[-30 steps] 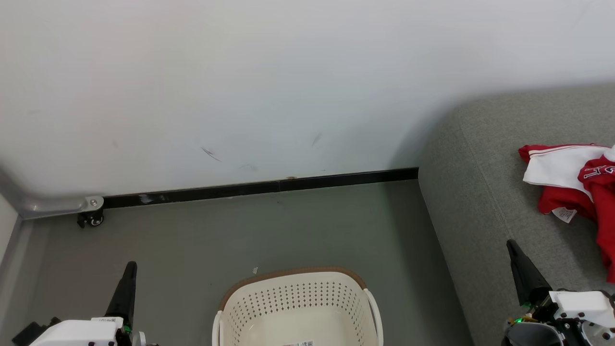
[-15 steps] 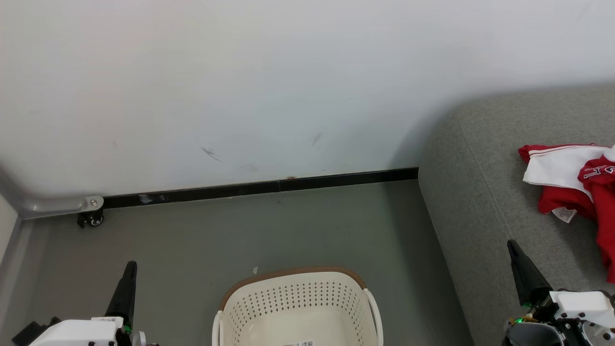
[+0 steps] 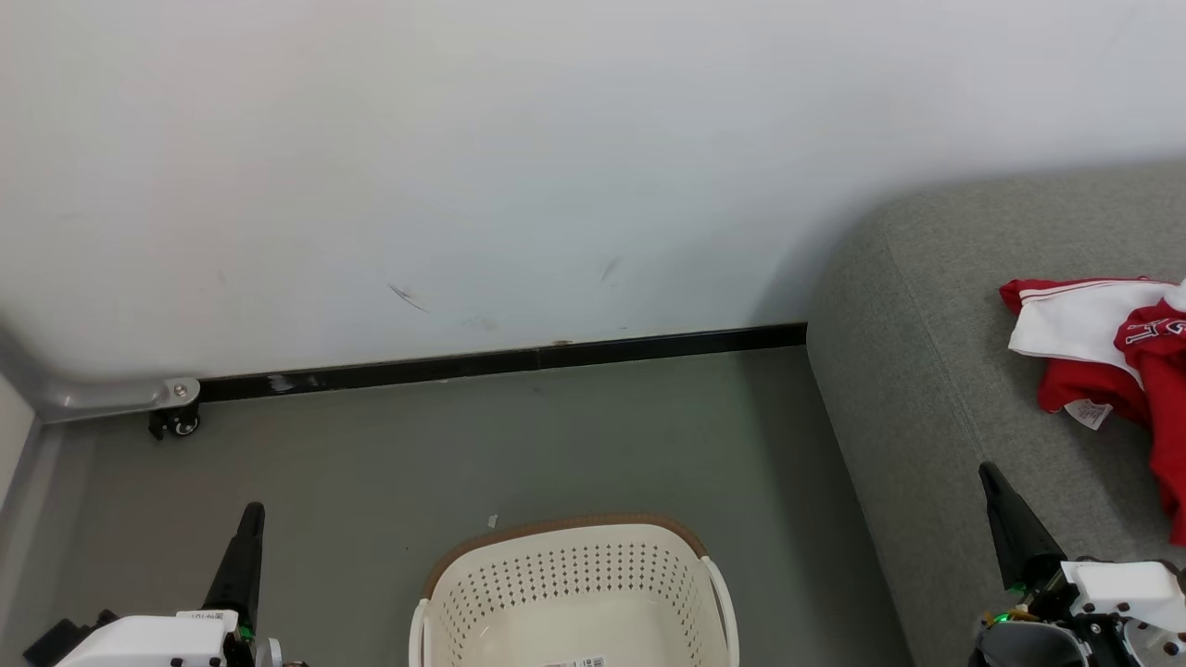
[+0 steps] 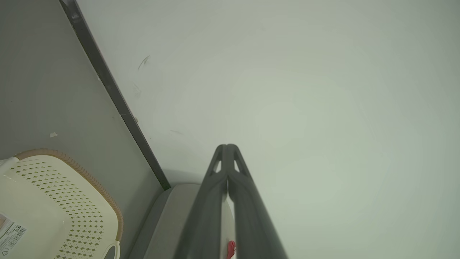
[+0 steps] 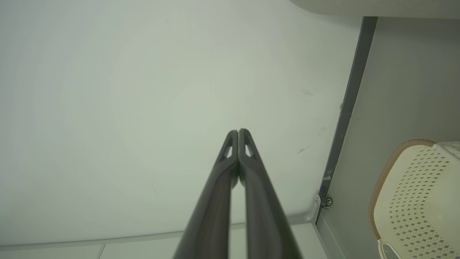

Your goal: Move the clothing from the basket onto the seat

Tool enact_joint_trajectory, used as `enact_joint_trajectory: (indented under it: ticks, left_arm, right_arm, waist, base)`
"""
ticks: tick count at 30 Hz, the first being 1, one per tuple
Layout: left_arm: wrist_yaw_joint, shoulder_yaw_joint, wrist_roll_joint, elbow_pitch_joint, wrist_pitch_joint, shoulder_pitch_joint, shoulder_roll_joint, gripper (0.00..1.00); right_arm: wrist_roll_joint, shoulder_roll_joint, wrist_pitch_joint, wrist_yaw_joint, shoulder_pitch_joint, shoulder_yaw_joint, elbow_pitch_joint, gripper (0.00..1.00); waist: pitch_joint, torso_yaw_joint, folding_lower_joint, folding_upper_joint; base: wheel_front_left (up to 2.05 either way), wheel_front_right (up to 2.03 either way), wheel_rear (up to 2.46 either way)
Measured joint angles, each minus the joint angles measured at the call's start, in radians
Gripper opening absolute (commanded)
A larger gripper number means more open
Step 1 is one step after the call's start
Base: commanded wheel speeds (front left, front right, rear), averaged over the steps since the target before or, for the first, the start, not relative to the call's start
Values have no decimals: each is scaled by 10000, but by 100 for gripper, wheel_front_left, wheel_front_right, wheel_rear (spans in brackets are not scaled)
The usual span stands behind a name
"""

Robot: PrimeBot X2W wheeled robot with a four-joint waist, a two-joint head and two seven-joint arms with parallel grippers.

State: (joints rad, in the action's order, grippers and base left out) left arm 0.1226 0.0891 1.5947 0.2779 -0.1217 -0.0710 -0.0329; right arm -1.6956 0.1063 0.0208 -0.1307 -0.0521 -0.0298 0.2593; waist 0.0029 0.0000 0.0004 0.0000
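Nothing has moved; the job looks done.
Clothing (image 3: 1079, 333) lies on the right seat (image 3: 927, 389), the basket (image 3: 565, 524) looks bare, and the left pincer (image 3: 252, 511) and right pincer (image 3: 988, 472) are pressed closed, empty.

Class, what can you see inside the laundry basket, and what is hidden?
The basket shows just a barcode label on its bare bottom. Its near part is cut off, unseen.
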Motion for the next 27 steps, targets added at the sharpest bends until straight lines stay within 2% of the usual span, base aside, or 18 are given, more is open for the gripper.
enact_joint_trajectory:
  ticks: [27]
  left_arm:
    - [0, -12, 2, -10, 13, 0, 0, 0]
  right_arm:
    - [2, -12, 59, 0, -2, -65, 10, 0]
  waist:
    - [1, -1, -1, 0]
  base:
    - [0, 0, 0]
